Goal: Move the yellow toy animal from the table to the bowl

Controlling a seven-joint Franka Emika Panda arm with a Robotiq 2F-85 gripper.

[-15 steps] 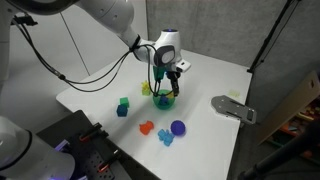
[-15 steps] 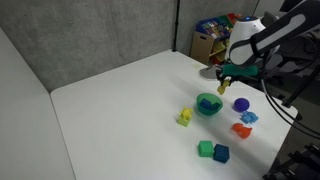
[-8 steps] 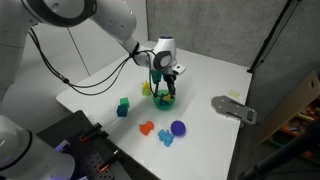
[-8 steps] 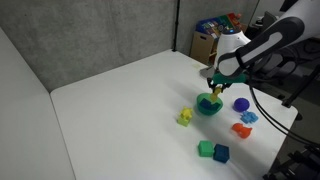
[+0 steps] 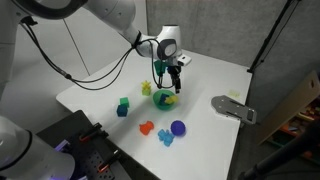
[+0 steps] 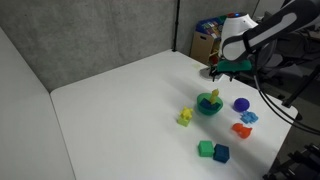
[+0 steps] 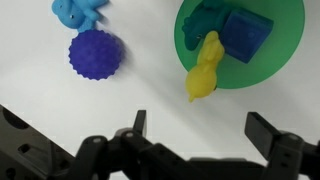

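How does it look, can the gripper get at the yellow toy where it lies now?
Probably yes. The open gripper hangs raised close by the bowl; the yellow toy lies at its rim, uncovered, though the blue block beside it might crowd a finger.

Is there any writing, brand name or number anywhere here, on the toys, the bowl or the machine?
None can be read.
The yellow toy animal, the bowl and the purple ball are plain.
The pincer shows no label.
The colourful boxes in the background may carry print, too small and blurred to read.
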